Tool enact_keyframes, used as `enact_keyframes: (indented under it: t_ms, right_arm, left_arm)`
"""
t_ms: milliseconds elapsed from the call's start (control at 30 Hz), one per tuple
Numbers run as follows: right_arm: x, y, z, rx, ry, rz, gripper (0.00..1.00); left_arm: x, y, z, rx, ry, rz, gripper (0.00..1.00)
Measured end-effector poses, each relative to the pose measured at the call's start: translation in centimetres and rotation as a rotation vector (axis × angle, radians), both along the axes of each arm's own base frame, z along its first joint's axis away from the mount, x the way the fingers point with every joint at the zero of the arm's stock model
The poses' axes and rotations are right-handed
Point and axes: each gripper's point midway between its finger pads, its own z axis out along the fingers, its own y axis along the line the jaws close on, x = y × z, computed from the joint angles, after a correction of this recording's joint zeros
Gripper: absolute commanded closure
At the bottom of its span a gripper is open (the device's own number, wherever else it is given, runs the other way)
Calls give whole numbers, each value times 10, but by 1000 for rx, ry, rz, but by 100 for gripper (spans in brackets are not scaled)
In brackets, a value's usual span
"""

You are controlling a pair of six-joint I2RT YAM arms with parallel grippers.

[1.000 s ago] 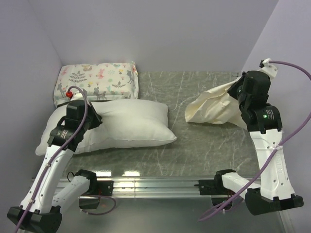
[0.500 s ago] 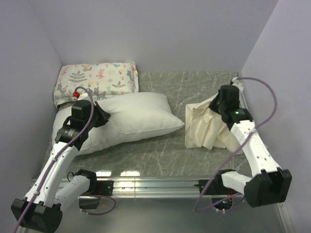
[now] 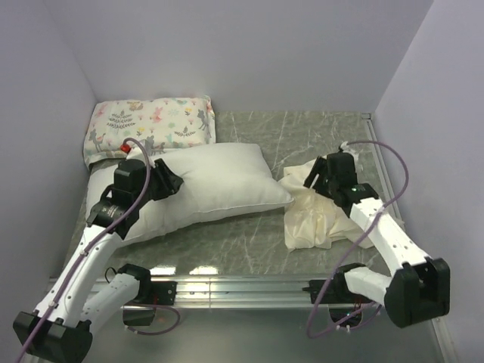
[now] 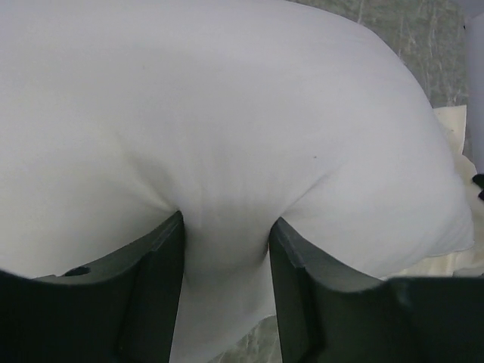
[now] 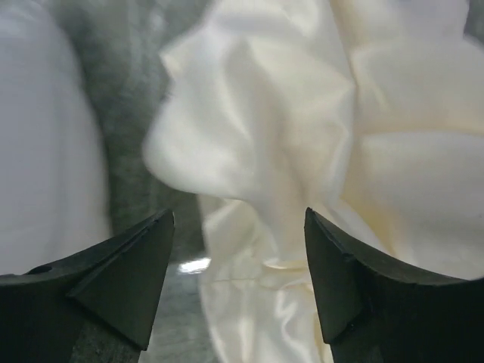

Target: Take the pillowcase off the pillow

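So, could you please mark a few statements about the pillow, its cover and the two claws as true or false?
1. The left claw pinches a fold of the white pillow. True.
2. The cream pillowcase covers the white pillow. False: it lies crumpled on the table, to the right of the bare pillow.
3. The right claw is clamped shut. False: its fingers stand wide apart, with the pillowcase in front of them.
4. The printed pillow lies at the back left, behind the white pillow. True.
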Motion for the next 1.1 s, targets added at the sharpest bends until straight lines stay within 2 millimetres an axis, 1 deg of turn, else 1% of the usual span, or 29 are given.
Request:
enact_keyframes:
  t_ms: [100, 133, 200, 233, 267, 300, 333, 367, 400, 467, 533, 600, 733, 800, 967, 1100]
  right_arm:
    - [10, 10, 66, 9, -152, 31, 20]
    - [11, 16, 89, 14, -205, 50, 18]
    - [6, 35, 126, 32, -293, 104, 17]
    - [0, 46, 142, 42, -330, 139, 16]
    - [-6, 55, 153, 53, -357, 170, 16]
    - [-13, 64, 160, 64, -372, 203, 16]
    - [-21, 74, 167, 76, -387, 240, 16]
    - [-29, 83, 170, 87, -396, 275, 16]
    - [-36, 89, 172, 96, -398, 300, 16]
    - [-44, 94, 174, 106, -404, 327, 16]
    - [-50, 93, 174, 113, -411, 333, 14]
    - [-56, 90, 169, 115, -414, 336, 14]
    - [-64, 83, 164, 116, -426, 335, 13]
    - [-67, 79, 161, 110, -432, 329, 10]
    - [-69, 73, 155, 95, -432, 316, 10]
    - [-69, 72, 150, 86, -425, 311, 10]
  left_arm:
    - [-7, -14, 8, 25, -13, -35, 47]
    - [-11, -21, 14, 38, -24, -54, 47]
    - [-21, -39, 29, 61, -54, -94, 45]
    - [-27, -50, 39, 58, -76, -123, 44]
    - [-32, -60, 49, 53, -99, -150, 43]
    - [-38, -69, 59, 44, -124, -173, 39]
    - [-43, -74, 66, 36, -143, -189, 38]
    - [-47, -75, 71, 27, -159, -189, 38]
    - [-49, -72, 75, 21, -171, -178, 36]
    - [-54, -61, 79, 13, -192, -141, 33]
    - [-58, -50, 80, 7, -212, -112, 32]
    - [-63, -40, 78, 3, -227, -90, 30]
    - [-69, -26, 70, -1, -238, -57, 30]
    - [-70, -24, 63, 5, -230, -49, 30]
    - [-71, -24, 47, 20, -209, -50, 29]
    - [-72, -22, 50, 6, -221, -47, 29]
